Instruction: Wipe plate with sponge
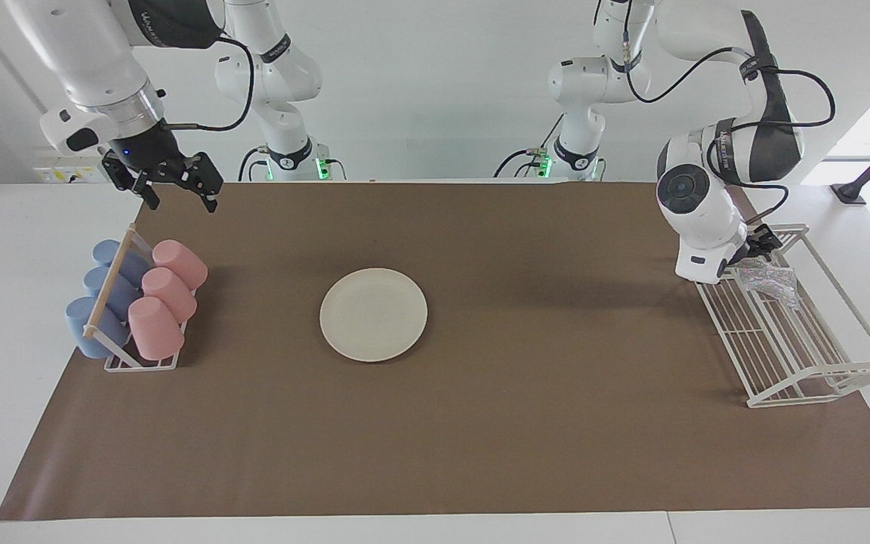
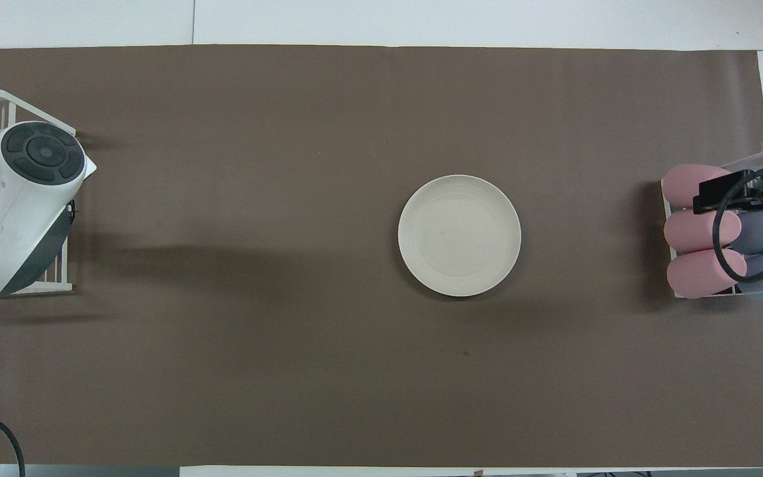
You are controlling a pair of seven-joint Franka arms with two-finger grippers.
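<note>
Closest to the robots, the right arm waits with its black two-finger gripper [image 1: 178,189] hanging in the air over the edge of the brown paper mat [image 1: 526,423], above the middle of the cup rack. Its fingers stand spread apart with nothing between them.

At the left arm's end of the table, the left gripper [image 1: 754,253] is down inside the white wire rack [image 1: 805,340], at the rack's end nearest the robots. The bulky white wrist hides most of it, and I cannot tell how its fingers stand. Right against it lies the small crinkly silvery-translucent sponge [image 1: 769,279], sitting on the rack's wire floor; whether the fingers have hold of it I cannot make out. From overhead the arm's white body covers both gripper and sponge.

A little farther from the robots, in the middle of the mat, the round flat cream-white plate [image 1: 373,314] lies flat and bare, well apart from both racks and both grippers.

At the right arm's end sits the white wire cup rack with a wooden bar [image 1: 109,283], three pink plastic cups [image 1: 167,295] lying on their sides along the side toward the plate, three blue plastic cups [image 1: 103,291] along its outer side.
</note>
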